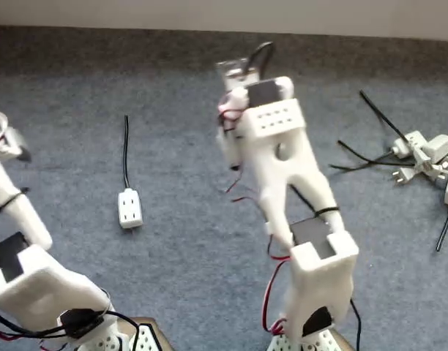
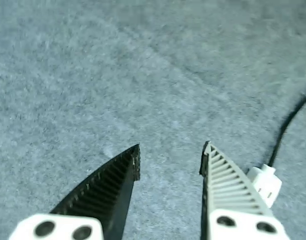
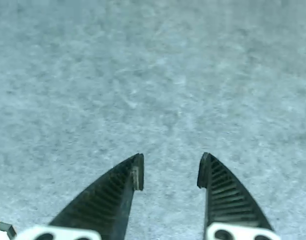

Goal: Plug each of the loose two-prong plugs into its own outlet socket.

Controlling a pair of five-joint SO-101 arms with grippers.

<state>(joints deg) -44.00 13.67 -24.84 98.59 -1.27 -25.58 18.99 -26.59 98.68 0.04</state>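
Just outside the left jaws, not between them, lies the outlet [image 2: 265, 182], the plugs [image 1: 420, 152] well apart from the right jaws; both pairs stand part-open and empty, so closing now would likely grip nothing or nudge the outlet askew.

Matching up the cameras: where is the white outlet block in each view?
High view: outlet block on the carpet, left of centre.
Left wrist view: outlet block beside the pale finger of the left pincer.
Right wrist view: carpet beyond the right pincer.
Shared landmark: the grey carpet, plus its black cord.
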